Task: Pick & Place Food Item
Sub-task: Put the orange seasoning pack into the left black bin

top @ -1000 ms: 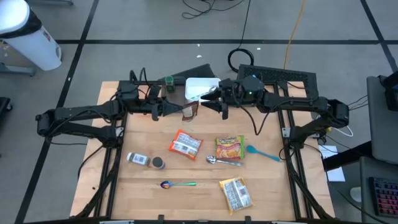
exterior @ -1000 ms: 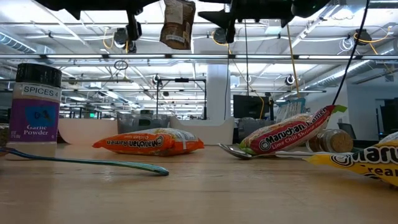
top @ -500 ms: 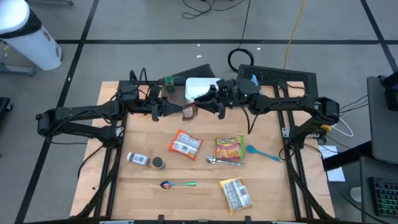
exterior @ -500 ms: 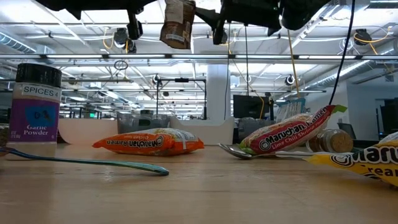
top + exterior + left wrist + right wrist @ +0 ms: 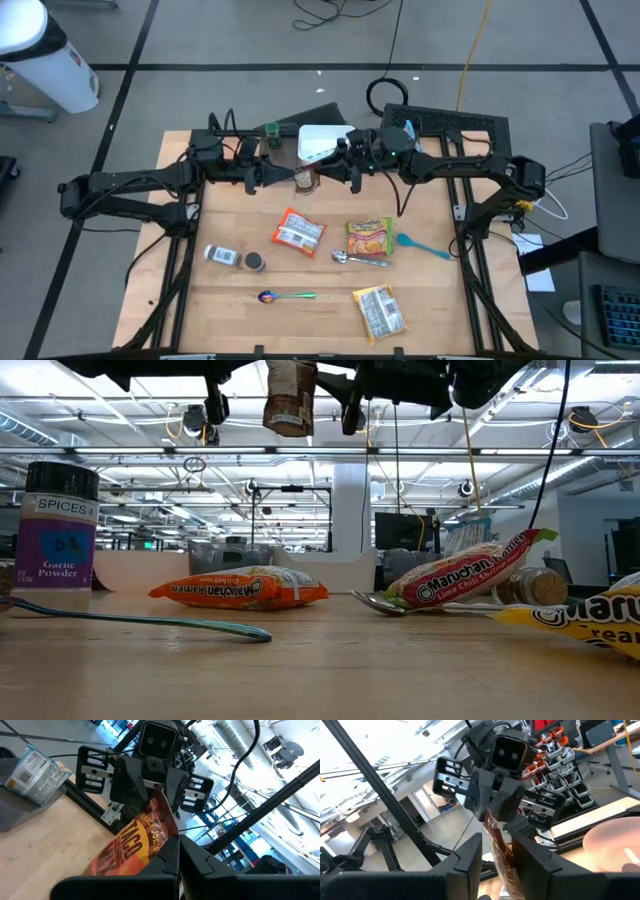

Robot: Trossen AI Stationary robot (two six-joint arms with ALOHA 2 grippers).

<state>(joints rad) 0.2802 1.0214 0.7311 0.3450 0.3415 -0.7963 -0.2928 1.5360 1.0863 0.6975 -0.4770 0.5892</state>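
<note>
A brown taco seasoning packet [image 5: 306, 180] hangs in the air above the far middle of the table. It also shows in the low view [image 5: 290, 398]. My left gripper [image 5: 288, 178] is shut on it from the table's left side. My right gripper [image 5: 328, 172] is open and faces the left one. Its two fingers stand on either side of the packet's other edge [image 5: 499, 845]. I cannot tell whether they touch it. My left gripper pinches one side edge of the packet [image 5: 164, 834] between its two fingers. The fingers come level from the table's left. The packet is lifted clear of the table and stands roughly upright beyond the fingertips.
A white tray [image 5: 325, 142] stands at the far edge behind the grippers. On the table lie an orange ramen packet [image 5: 298, 232], a lime chili ramen packet [image 5: 369, 238], a third ramen packet [image 5: 379, 311], a spice jar [image 5: 230, 258] and three spoons [image 5: 420, 245] [image 5: 358, 259] [image 5: 285, 296].
My right gripper has partly closed beside the held packet, and its open fingers now stand around the packet's edge. The packet stays lifted in my left gripper.
</note>
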